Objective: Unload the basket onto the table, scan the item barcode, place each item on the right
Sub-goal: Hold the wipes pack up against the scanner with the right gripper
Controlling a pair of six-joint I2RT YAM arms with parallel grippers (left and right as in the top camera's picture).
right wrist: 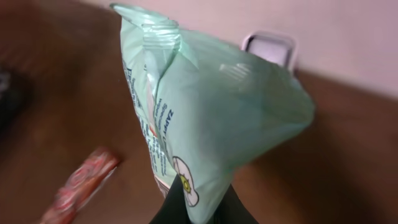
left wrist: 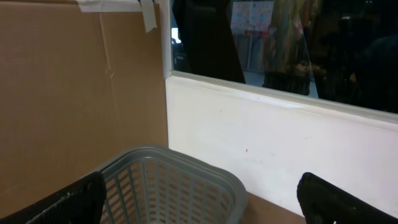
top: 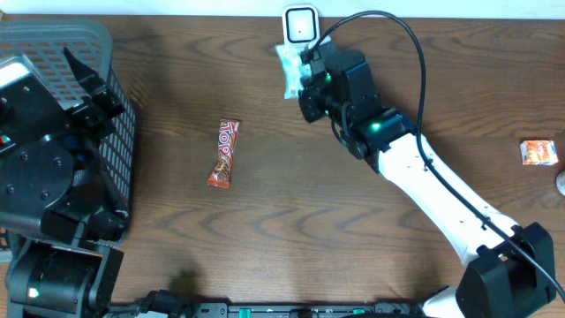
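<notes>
The table (top: 265,230) is dark brown, with a wood grain of darker streaks. The packet (right wrist: 217,118) is pale mint green and a little glossy, with dark print in lines, a small white flower and a touch of red near the lower edge. The scanner (top: 301,24) is white with a dark outline on its face. The bar (top: 224,153) is red and orange with white letters. The basket (left wrist: 186,168) is grey, its walls a grid of small holes. The right arm (top: 433,190) is white with black joints and green lights; the left arm (top: 35,159) is black. A small pack (top: 538,152) is orange and white. The cardboard (left wrist: 74,93) is plain brown and the wall (left wrist: 261,143) is white.
</notes>
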